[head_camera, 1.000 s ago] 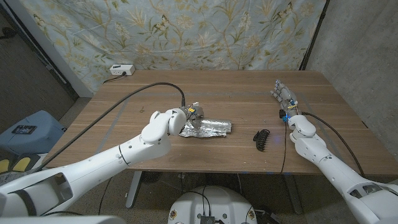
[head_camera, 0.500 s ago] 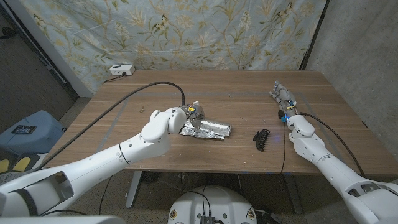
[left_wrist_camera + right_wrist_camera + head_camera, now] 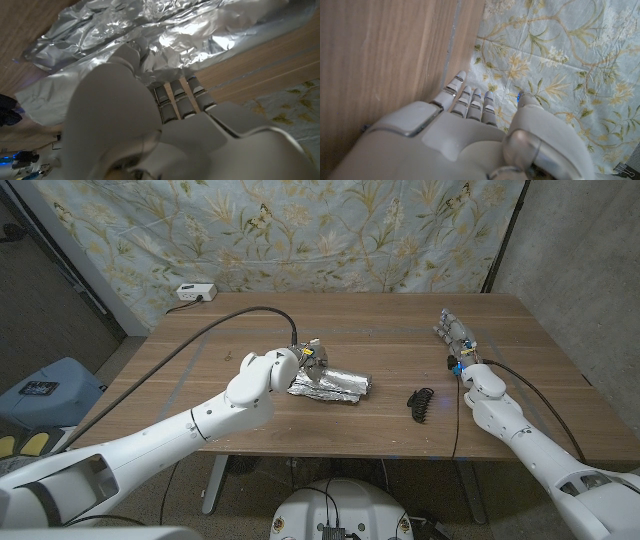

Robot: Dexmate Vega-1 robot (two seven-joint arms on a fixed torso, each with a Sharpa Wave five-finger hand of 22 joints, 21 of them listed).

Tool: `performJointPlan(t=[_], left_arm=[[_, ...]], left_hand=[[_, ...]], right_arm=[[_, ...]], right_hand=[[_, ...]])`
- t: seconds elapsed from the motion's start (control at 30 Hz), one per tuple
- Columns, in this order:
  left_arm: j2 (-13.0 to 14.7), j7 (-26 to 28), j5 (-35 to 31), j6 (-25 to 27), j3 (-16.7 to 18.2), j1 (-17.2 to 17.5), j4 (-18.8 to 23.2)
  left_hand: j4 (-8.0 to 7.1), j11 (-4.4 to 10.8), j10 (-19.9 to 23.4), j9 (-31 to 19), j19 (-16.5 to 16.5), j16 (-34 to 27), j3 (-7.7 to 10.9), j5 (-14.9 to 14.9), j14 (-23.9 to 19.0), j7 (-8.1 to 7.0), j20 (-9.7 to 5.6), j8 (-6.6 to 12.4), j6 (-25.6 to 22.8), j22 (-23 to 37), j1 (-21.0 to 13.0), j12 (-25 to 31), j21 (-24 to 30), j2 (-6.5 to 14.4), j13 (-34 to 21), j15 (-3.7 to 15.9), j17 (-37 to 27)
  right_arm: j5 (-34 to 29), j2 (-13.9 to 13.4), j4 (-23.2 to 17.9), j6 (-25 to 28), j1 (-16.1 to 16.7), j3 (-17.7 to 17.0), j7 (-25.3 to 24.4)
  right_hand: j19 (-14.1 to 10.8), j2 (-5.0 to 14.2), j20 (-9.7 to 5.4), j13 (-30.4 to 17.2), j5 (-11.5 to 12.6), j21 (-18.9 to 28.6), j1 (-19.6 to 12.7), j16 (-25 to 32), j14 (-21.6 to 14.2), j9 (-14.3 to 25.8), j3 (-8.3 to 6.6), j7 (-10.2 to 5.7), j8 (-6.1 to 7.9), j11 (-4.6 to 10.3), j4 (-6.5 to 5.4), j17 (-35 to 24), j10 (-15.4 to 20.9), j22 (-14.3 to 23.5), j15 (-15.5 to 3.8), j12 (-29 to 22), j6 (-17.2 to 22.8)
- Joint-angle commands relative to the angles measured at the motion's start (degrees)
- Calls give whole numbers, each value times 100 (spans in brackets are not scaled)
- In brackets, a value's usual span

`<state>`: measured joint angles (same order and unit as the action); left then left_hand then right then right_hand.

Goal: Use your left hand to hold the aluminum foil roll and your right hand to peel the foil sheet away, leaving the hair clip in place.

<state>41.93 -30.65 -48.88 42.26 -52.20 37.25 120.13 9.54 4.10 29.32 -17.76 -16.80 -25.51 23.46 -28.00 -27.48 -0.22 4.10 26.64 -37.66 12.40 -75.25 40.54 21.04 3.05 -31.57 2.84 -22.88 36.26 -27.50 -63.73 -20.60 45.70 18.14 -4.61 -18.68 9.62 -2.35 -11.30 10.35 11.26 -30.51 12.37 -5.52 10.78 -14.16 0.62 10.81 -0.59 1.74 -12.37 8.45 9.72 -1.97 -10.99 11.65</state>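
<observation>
The crumpled aluminum foil roll [image 3: 335, 386] lies at the table's middle. My left hand [image 3: 309, 362] is at its left end, fingers and thumb curled into the foil [image 3: 200, 30]; the left wrist view shows the hand [image 3: 150, 115] gripping it. A black hair clip [image 3: 422, 402] lies on the wood to the right of the foil, apart from it. My right hand [image 3: 455, 333] stands at the table's right side beyond the clip, fingers spread and holding nothing. The right wrist view shows those fingers [image 3: 470, 102] stretched out over bare wood toward the floral cloth.
A white power strip [image 3: 195, 292] sits at the table's [image 3: 380, 320] far left corner. A black cable [image 3: 220, 332] arcs over the table to my left wrist. A floral cloth [image 3: 300, 230] hangs behind. A blue bin [image 3: 45, 392] stands on the floor at the left.
My left hand has edged slightly toward the far side at the foil's left end, and the foil shifted a little with it. The right hand has barely wavered.
</observation>
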Motion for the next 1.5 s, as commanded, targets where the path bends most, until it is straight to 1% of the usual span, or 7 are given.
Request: performJointPlan(t=[0.03,0.2,0.47,0.8,1.03,1.1,1.5], left_arm=[[-32,-44,-75,57,122,30,120],[-35,-132,-52,63,143,-2,131],[-84,-403,58,192,176,-128,140],[-95,-664,28,325,71,-349,145],[-100,-787,266,420,131,-452,140],[-70,-827,228,432,65,-518,139],[-78,-912,628,619,18,-747,117]], left_hand=[[-46,60,153,-34,-65,-38,18,-49,-76,174,5,47,-228,26,27,300,37,77,-374,13,-30],[-49,33,162,-53,-61,-39,16,-60,-84,202,10,64,-225,27,29,316,44,85,-401,6,-42],[-44,41,218,-86,-83,-59,-1,-73,-140,209,-2,111,-270,28,33,361,66,76,-449,4,-60],[-60,25,293,-135,-122,-110,-27,-91,-246,205,-4,177,-333,29,56,420,100,97,-518,11,-92],[-65,10,359,-167,-139,-138,-46,-100,-298,201,12,219,-373,30,68,464,119,109,-564,13,-110],[-68,5,381,-180,-142,-144,-49,-107,-314,209,19,232,-378,30,72,481,124,120,-584,13,-114],[-72,-18,481,-245,-172,-177,-69,-136,-401,245,14,318,-463,30,85,555,157,151,-679,14,-123]], right_arm=[[-19,-53,-97,21,38,-19,-22],[-16,-70,-134,34,53,-28,-33],[-20,-105,-169,41,69,-45,-35],[3,-121,-181,17,76,-77,-20],[18,-116,-189,12,91,-89,-27],[26,-114,-193,13,98,-94,-28],[60,-129,-201,12,134,-133,-43]], right_hand=[[-19,14,-257,-29,0,3,39,27,3,21,-23,-3,37,-5,23,-28,-25,17,-7,-43,-15],[-20,14,-263,-29,0,3,44,28,4,21,-25,-8,38,-15,26,-29,-26,17,-12,-43,-13],[-18,16,-261,-29,0,2,48,27,9,21,-30,-7,37,-6,32,-29,-28,17,-13,-43,-18],[-19,16,-261,-28,-1,2,58,28,11,21,-34,-7,37,-8,36,-29,-37,17,-17,-40,-18],[-19,17,-265,-28,-1,2,62,28,12,21,-37,-10,37,-5,40,-29,-32,17,-19,-43,-20],[-20,18,-266,-28,-1,2,61,27,15,21,-40,-9,37,-6,43,-29,-31,17,-21,-43,-20],[-19,20,-267,-28,-2,1,72,28,19,21,-46,-15,37,-5,48,-30,-37,16,-18,-42,-23]])
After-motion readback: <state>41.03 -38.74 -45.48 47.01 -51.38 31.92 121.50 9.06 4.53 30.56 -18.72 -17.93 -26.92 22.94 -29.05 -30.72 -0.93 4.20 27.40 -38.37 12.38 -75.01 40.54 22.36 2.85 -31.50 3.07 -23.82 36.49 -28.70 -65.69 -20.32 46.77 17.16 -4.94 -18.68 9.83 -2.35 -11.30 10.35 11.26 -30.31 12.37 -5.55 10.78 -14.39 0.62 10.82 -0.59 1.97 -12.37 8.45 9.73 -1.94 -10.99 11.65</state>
